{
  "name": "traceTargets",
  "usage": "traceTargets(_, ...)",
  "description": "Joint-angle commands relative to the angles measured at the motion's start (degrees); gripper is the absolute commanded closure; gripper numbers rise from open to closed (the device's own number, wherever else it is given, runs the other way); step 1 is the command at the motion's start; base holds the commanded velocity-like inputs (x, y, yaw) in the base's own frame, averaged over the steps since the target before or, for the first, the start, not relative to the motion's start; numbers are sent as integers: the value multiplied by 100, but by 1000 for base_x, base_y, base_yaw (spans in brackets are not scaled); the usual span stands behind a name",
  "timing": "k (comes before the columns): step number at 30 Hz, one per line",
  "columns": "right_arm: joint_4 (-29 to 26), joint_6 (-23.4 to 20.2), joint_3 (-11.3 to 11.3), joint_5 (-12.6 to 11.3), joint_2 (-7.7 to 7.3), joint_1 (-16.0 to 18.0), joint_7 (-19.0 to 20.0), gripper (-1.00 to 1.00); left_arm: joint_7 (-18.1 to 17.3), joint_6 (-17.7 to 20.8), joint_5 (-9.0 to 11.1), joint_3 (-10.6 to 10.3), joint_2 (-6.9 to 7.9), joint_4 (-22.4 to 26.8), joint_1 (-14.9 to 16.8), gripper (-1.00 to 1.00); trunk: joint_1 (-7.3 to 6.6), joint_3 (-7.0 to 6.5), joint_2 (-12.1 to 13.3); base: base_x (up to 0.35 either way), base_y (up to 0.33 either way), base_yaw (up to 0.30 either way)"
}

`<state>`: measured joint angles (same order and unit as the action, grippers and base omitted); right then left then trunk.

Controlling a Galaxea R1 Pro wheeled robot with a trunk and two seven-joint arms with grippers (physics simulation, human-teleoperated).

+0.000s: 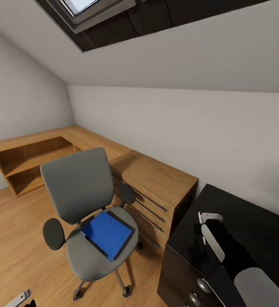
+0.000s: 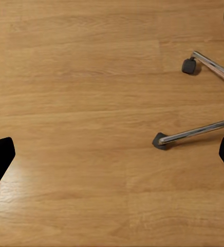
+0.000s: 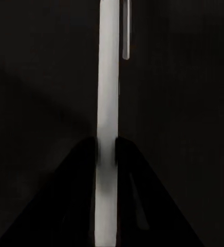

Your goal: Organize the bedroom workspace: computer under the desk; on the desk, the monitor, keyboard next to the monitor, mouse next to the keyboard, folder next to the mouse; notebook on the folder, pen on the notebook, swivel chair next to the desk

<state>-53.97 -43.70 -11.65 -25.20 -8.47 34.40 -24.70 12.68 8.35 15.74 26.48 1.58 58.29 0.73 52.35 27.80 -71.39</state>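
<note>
The grey swivel chair stands on the wood floor, left of the black desk. The bright blue folder lies on its seat, with a dark flat edge showing under it. My right gripper is shut on the white pen, low over the glossy desk top. In the head view the pen shows pale against the desk's left end. My left gripper hangs open over bare floor beside the chair's chrome base, holding nothing. It also shows low down in the head view.
A low light-wood shelving counter runs along the wall behind the chair and butts against the desk. The desk's dark drawer unit with silver knobs faces the chair. A sloped white ceiling with a skylight hangs overhead.
</note>
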Motion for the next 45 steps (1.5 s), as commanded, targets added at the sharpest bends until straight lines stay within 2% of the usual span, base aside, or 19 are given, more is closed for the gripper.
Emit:
traceTargets(1,-4,12,-26,-68,-7,5,-26,100,24,26,48,-3,1,11,1,-100,23,25,-46,0,0,0)
traceTargets(14,1,133,-30,-58,-5,5,9,100,24,26,44,-2,0,7,-1,-100,308,258,-567,0,0,0)
traceTargets(21,9,134,-30,-56,-5,5,9,100,30,26,36,-2,-7,1,2,-100,308,258,-567,0,0,0)
traceTargets(22,9,134,-30,-56,-5,5,9,-100,31,26,36,-2,-8,0,1,-100,308,258,-567,0,0,0)
traceTargets(38,-72,145,-26,-55,-5,5,1,-100,36,26,35,-2,-14,-8,5,-100,308,258,-567,0,0,0)
traceTargets(42,-861,151,-4,-83,-10,-13,-25,-100,41,26,35,-2,-17,-18,1,-100,308,258,-567,0,0,0)
traceTargets(45,-1400,127,-9,-106,-3,-192,-32,-100,41,26,36,-2,-21,-41,1,-100,308,258,-567,0,0,0)
